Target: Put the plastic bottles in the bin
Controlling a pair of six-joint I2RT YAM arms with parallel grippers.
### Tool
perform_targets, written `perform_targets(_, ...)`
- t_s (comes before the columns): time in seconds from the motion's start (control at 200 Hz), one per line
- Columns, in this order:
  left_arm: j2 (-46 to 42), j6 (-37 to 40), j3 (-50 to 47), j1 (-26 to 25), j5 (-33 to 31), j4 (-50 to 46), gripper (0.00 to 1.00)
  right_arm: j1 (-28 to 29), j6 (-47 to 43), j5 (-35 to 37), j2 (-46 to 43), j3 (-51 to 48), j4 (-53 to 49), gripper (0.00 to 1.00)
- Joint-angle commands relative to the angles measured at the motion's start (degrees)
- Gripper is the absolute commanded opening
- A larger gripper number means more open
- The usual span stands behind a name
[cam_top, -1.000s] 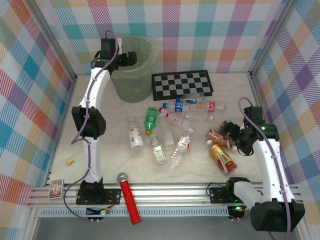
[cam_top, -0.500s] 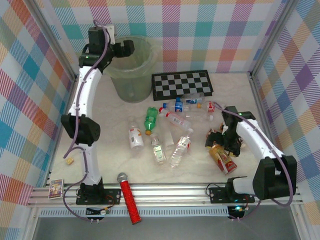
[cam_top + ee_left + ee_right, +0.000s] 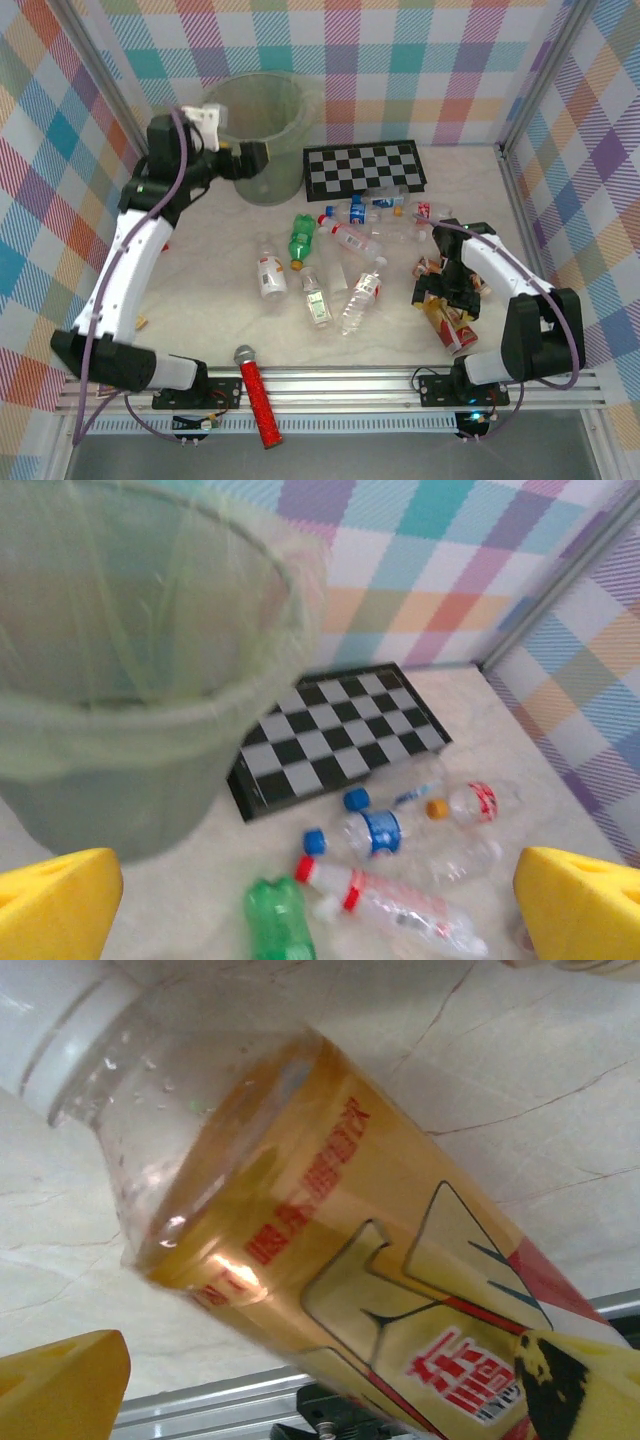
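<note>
On the marbled table (image 3: pixel 215 235) an amber bottle (image 3: pixel 330 1220) lies slantwise just under the wide-open right gripper (image 3: pixel 320 1380), far from the equally wide left gripper (image 3: pixel 320 900).

Pale-green bin (image 3: pixel 282 150); black-and-white chequered board (image 3: pixel 365 167)

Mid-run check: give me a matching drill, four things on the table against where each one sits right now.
Things:
1. bin
2. chessboard
3. microphone
4. amber bottle

Places:
A. front edge, left of centre, lying down
B. right side, lying down
C. far left, upright
D. far side, flat, just right of the bin

Pairs: 1-C, 2-D, 3-A, 4-B
</note>
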Motion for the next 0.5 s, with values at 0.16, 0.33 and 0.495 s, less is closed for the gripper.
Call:
perform_targets(0.16,-7.6,-9.4,-13.5,-0.2,5.8,3.1,1.0,1.7,0.7,0.4,9.0,0.0,4.7,0.97)
perform_targets(0.33,-9.1,-12.4,-17.8,-0.4,5.8,2.9,1.0,2.4,0.8,-0.9,8.1,0.8,5.5,0.76)
perform_targets(0.495,-9.8,-14.1,-20.9,-1.0,5.5,3.7,1.0,2.7,1.0,-2.3,5.3,1.1,4.4,0.62)
